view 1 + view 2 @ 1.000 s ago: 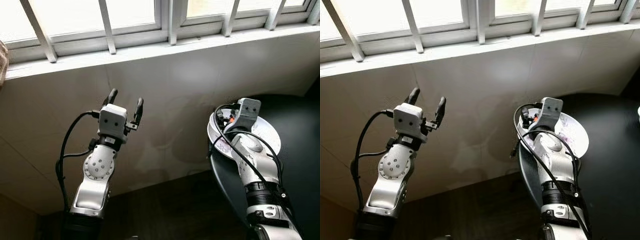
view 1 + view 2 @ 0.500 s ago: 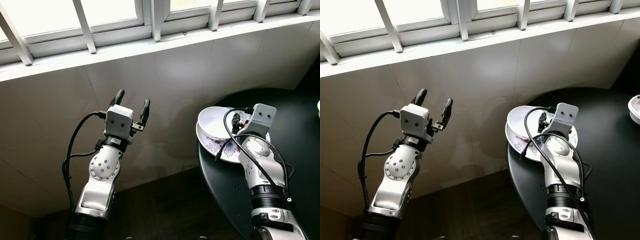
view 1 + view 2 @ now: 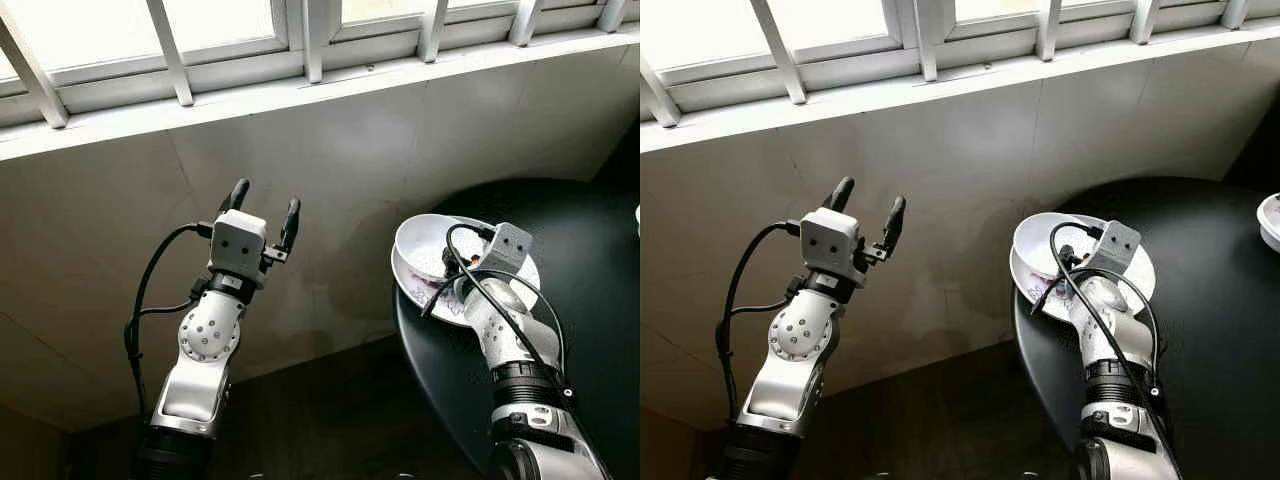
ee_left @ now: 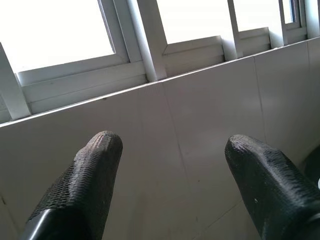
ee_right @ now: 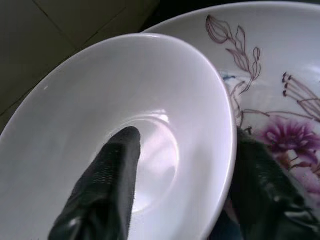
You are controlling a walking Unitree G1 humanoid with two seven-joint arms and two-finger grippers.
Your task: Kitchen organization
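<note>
A plain white bowl (image 3: 420,245) rests tilted on a flowered plate (image 3: 528,272) at the near left edge of a round black table (image 3: 590,330). My right gripper (image 5: 187,132) is open at the bowl (image 5: 150,90). One finger (image 5: 107,185) lies inside it and the other finger (image 5: 260,185) is outside the rim, over the plate (image 5: 280,75). My left gripper (image 3: 266,197) is raised in the air before the tiled wall, open, with nothing between its fingers.
A white window sill (image 3: 300,90) with barred windows runs along the top. Below it is a pale tiled wall (image 3: 340,170), and dark floor (image 3: 330,420) lies between my arms. The rim of another white bowl (image 3: 1270,215) shows at the table's far right.
The view shifted a second ago as the camera moved. Since then my right wrist has dipped lower toward the bowl. The left arm has stayed raised and open.
</note>
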